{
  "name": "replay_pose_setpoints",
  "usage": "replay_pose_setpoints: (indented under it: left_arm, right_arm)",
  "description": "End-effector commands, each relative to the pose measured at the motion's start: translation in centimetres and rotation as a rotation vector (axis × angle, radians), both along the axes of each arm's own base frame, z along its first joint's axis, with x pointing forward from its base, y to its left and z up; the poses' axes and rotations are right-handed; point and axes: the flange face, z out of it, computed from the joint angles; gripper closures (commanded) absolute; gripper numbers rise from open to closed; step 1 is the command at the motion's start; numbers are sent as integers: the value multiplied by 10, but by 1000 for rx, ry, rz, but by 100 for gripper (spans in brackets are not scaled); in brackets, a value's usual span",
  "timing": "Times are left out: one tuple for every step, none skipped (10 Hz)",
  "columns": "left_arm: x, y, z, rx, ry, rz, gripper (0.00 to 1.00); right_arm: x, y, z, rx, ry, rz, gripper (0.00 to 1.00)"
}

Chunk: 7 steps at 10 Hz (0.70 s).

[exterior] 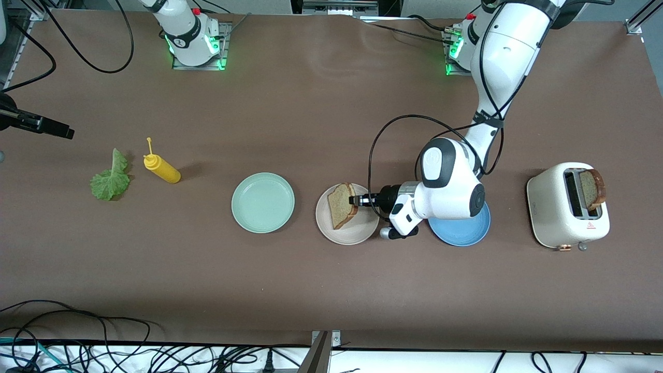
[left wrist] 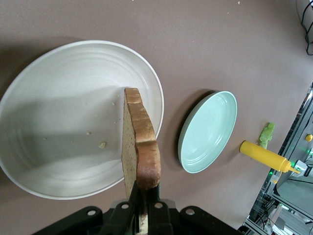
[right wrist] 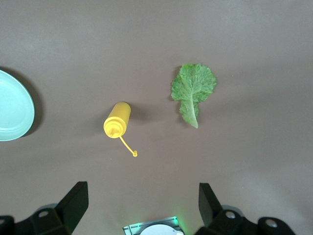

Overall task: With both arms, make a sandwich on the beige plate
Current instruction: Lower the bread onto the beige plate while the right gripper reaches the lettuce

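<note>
A brown table (exterior: 321, 119) carries everything. In a row across it — from the right arm's end to the left arm's — lie a lettuce leaf (exterior: 110, 177), a yellow squeeze bottle (exterior: 162, 169), a mint green plate (exterior: 262, 202), the beige plate (exterior: 346, 232), a blue plate (exterior: 461, 233) and a cream toaster (exterior: 567, 212).

Bright, even overhead light; soft shadows, sharp focus throughout.
</note>
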Motion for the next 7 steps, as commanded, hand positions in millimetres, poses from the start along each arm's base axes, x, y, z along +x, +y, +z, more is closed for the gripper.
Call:
replay_pose_setpoints:
  left_arm:
    - [10, -5, -9, -30, -5, 19, 100]
    - [11, -5, -12, -28, -4, 19, 100]
    - [15, 3, -14, -22, -13, 21, 100]
    - [19, 14, -16, -17, -38, 9, 100]
    - [21, 23, -20, -14, -58, -5, 100]
    - [21, 27, -23, -16, -69, -16, 100]
    - [23, 34, -25, -12, -77, -18, 100]
  right_arm:
    - [-4, -3, 6, 14, -10, 10, 0]
    - [-5, -10, 6, 10, -8, -3, 0]
    - [-5, -11, 6, 10, -9, -7, 0]
    - [-4, -12, 4, 11, -7, -11, 0]
    - [-1, -13, -5, 13, 8, -13, 0]
    - [0, -15, -10, 13, 17, -18, 0]
    - [5, -16, -20, 9, 32, -19, 0]
